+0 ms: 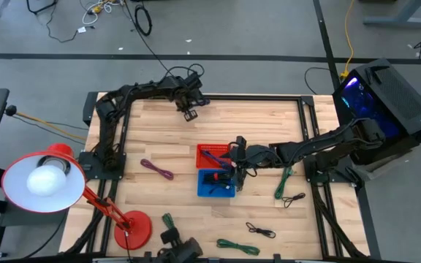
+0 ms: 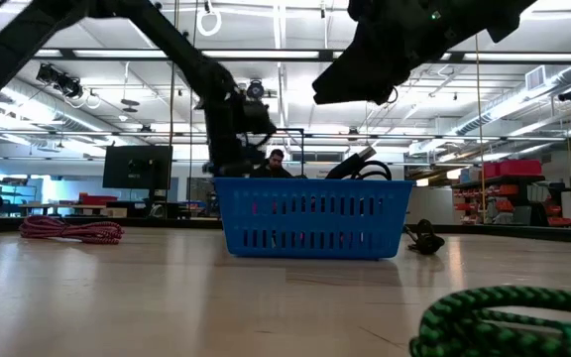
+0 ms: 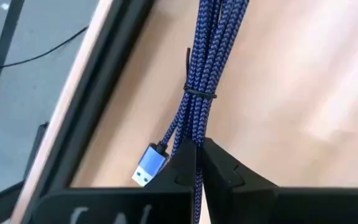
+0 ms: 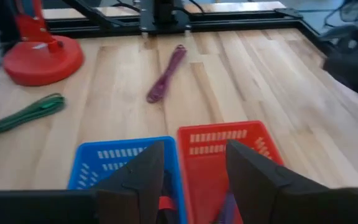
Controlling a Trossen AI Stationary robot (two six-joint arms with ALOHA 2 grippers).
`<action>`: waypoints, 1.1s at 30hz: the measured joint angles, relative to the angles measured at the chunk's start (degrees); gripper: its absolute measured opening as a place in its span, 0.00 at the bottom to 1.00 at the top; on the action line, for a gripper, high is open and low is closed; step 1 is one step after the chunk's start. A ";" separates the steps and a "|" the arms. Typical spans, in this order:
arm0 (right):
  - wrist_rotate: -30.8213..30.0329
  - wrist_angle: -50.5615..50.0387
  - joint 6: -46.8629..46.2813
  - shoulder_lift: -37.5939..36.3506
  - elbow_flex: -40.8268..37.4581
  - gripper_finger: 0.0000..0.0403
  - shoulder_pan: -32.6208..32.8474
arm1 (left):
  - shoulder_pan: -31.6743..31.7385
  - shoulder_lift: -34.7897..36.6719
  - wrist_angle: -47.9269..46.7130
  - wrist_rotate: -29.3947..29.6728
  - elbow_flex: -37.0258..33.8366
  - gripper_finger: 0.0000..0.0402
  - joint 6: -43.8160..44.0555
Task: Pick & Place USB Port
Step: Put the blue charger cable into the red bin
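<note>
Light wooden plank table (image 1: 218, 124) with a black metal frame, standing on grey floor; a workshop hall with ceiling strip lights lies beyond. Landmark: the blue perforated plastic basket (image 1: 216, 183) at the table's middle, touching a red one (image 1: 214, 155). Well away, at the far table edge, the left gripper (image 3: 199, 163) is clamped on a bundled blue braided USB cable (image 3: 202, 81), tied at mid-length. Directly above the baskets, the right gripper (image 4: 191, 168) hovers, fingers apart. Around the basket lie coiled purple (image 1: 157, 169), green (image 1: 284, 181) and black (image 1: 260, 231) cables; a red desk lamp (image 1: 46, 179) stands at the table's near left corner.
</note>
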State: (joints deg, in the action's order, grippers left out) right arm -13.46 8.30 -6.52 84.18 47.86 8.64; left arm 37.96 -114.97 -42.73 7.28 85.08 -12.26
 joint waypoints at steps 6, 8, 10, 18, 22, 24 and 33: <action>-0.15 -3.10 -0.40 0.00 0.00 0.43 -1.78 | -5.64 8.45 -4.35 -0.86 0.00 0.02 2.88; -0.17 -3.92 -0.78 0.00 0.00 0.43 -2.31 | -7.71 11.35 -6.10 -1.88 -0.04 0.02 4.87; -0.15 -4.40 -1.58 0.00 0.00 0.43 -2.84 | -10.13 14.80 -6.15 -4.55 -1.07 0.02 7.57; -0.08 -3.71 0.58 0.00 0.00 0.43 -3.45 | -24.76 27.19 0.51 -4.10 -12.72 0.02 13.39; 0.53 -0.64 2.05 -0.64 -0.02 0.43 -3.64 | -29.15 30.65 6.32 -0.46 -19.56 0.02 19.12; 1.70 0.36 2.80 -1.67 -0.02 0.43 -3.71 | -30.86 31.67 9.73 -0.37 -22.64 0.02 21.31; 0.58 0.07 4.85 -7.31 -0.02 0.43 -4.08 | -37.19 32.30 32.60 -1.74 -33.20 0.02 26.66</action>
State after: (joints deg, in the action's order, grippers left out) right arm -12.87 8.37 -1.67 76.88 47.83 4.56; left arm 0.76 -82.68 -10.12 5.54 51.88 14.39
